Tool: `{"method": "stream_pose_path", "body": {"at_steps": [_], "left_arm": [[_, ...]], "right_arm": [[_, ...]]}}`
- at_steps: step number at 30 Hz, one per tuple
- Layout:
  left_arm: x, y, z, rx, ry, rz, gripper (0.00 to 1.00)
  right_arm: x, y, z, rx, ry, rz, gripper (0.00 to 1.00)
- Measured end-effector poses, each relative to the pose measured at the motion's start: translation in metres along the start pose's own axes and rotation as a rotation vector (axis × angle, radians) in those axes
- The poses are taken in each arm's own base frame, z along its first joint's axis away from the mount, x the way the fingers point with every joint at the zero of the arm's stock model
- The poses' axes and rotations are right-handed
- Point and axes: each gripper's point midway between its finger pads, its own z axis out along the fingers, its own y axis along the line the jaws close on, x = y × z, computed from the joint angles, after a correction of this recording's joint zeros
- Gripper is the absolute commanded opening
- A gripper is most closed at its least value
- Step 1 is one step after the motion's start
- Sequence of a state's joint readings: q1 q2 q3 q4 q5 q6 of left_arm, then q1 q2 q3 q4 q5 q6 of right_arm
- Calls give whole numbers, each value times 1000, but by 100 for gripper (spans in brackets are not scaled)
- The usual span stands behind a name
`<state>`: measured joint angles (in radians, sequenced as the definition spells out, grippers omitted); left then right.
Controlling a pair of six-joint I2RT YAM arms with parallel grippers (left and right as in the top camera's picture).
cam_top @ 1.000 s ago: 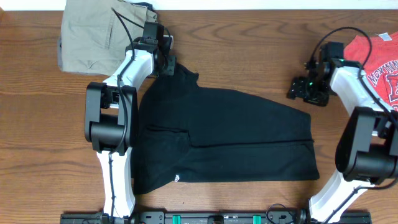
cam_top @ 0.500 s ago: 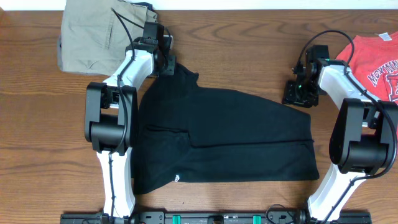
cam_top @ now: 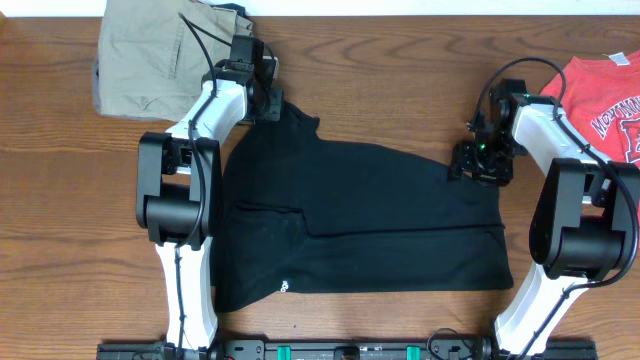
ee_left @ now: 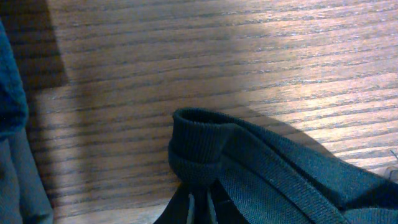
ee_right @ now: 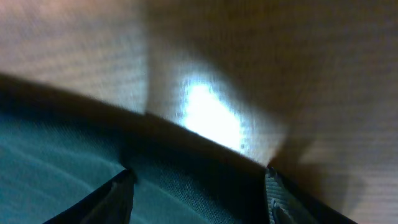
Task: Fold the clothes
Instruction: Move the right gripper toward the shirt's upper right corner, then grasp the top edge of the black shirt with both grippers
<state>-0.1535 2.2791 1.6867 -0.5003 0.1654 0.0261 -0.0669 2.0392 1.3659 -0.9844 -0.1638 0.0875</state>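
The clothes, a black short-sleeved shirt (cam_top: 380,220), lie spread flat across the middle of the table. My left gripper (cam_top: 270,103) is at the shirt's top left corner and is shut on a bunched hem of it. In the left wrist view that rolled fabric (ee_left: 199,146) sits just ahead of the closed tips (ee_left: 200,208). My right gripper (cam_top: 468,163) hovers over the shirt's upper right edge. Its jaws are open (ee_right: 198,193), and one finger (ee_right: 118,190) stands on either side of the black cloth (ee_right: 62,149).
Tan khaki trousers (cam_top: 150,55) lie folded at the back left, just behind the left arm. A red T-shirt with white lettering (cam_top: 610,100) lies at the back right edge. Brown wooden table (cam_top: 400,90) shows around the shirt.
My right gripper has moved left and toward the front, from bare table onto the shirt's upper right edge. The left gripper has kept still, gripping the corner.
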Motion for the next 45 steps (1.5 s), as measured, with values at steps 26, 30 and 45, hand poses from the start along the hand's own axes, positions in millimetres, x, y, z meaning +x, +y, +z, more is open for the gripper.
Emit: {"method": "stream_pose_path", "body": {"at_steps": [26,30,45], "left_arm": [[16,3,-10,-21,58,-37,6],[33,3,-25,-31,114,-44,6],[42,-7,-135,-44,120,-65,6]], "right_arm": [[-25,-5,1,31,-100,10,1],[-26,-6,1,37,-104,28,1],[-23,-9,-2,54,-100,87,1]]}}
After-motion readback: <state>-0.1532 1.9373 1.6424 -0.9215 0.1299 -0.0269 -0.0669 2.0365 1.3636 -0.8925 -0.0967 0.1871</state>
